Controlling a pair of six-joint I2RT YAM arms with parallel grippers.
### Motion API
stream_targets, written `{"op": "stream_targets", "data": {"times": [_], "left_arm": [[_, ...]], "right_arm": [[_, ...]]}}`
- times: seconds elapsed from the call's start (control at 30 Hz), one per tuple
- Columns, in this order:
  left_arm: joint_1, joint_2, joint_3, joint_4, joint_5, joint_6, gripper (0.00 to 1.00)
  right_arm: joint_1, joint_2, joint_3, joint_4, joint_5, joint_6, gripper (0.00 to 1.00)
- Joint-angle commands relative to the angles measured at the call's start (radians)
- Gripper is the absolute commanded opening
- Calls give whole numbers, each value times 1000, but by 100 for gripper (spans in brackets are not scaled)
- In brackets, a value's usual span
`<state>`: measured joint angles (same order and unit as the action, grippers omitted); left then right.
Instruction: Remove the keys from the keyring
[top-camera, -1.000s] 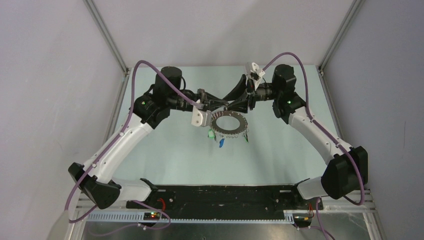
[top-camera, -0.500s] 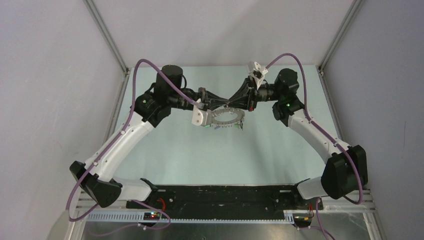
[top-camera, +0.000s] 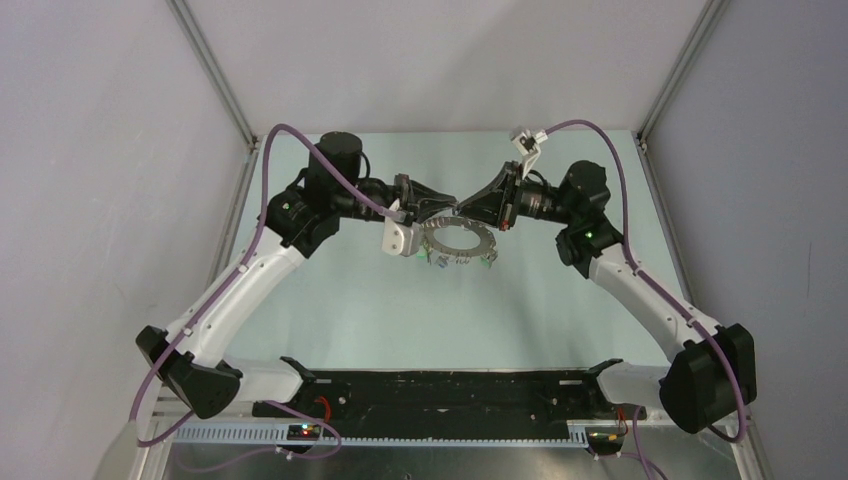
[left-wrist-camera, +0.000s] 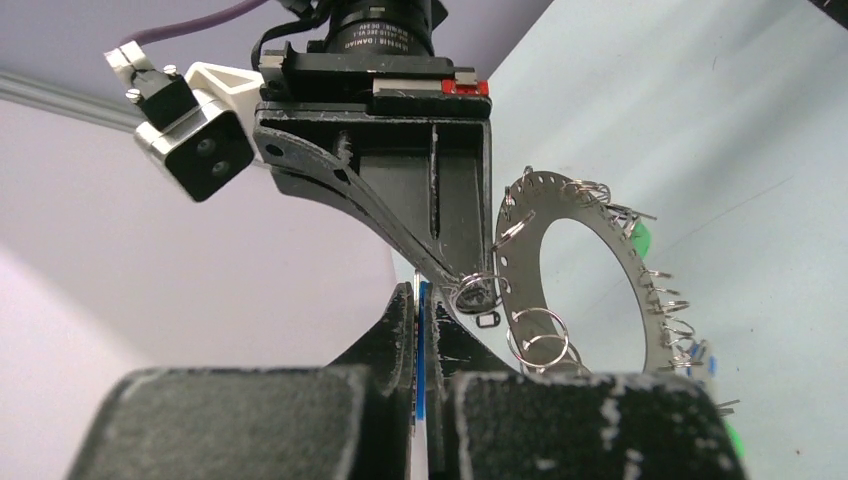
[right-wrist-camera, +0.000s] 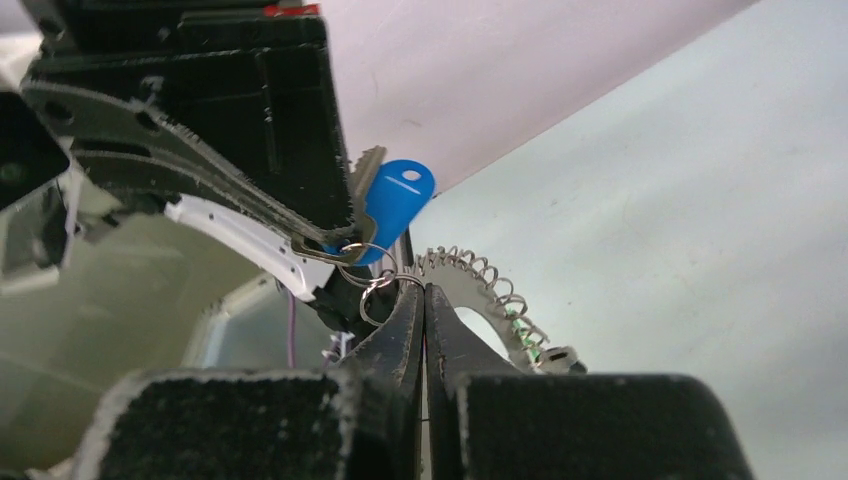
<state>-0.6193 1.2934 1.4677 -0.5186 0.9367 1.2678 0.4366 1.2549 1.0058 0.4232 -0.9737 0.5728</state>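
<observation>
My left end effector (left-wrist-camera: 420, 296) pinches a blue-headed key (right-wrist-camera: 395, 200); right end effector (right-wrist-camera: 424, 292) clamps a small split ring (left-wrist-camera: 472, 283) beside the keyring (left-wrist-camera: 522, 255), well above the surface.

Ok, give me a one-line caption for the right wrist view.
Right gripper, shut on a small split ring, faces the left gripper clamping a blue-headed key; toothed keyring just beyond.

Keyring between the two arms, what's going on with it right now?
One key is being worked off it. The left gripper is shut on a blue-headed key, and the right gripper pinches the small split ring beside it. The keyring sits tilted just below their tips, with other keys on its rim.
</observation>
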Motion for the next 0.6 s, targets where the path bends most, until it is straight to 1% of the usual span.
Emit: {"op": "stream_targets", "data": {"times": [0.0, 0.1, 0.13, 0.23, 0.37, 0.47, 0.5, 0.57], "left_arm": [[-3, -70, -2, 103, -12, 53, 0], [-16, -77, -21, 104, -30, 66, 0], [-18, -80, -25, 104, -40, 68, 0], [-26, -88, -50, 103, -50, 73, 0], [-40, -110, -91, 103, -85, 96, 0], [-55, -123, -124, 103, -107, 120, 0], [-64, -131, -141, 103, -121, 132, 0], [-79, -142, -173, 104, -151, 160, 0]], "right_arm": [[-1, -27, -60, -59, 154, 212, 0], [14, -19, -67, -112, 216, 322, 0], [18, -20, -66, -130, 267, 346, 0], [26, -26, -63, -256, 368, 476, 0], [43, -63, -77, -340, 469, 589, 0], [29, -90, -137, -329, 511, 717, 0], [25, -93, -153, -303, 511, 800, 0], [21, -93, -184, -274, 514, 877, 0]]}}
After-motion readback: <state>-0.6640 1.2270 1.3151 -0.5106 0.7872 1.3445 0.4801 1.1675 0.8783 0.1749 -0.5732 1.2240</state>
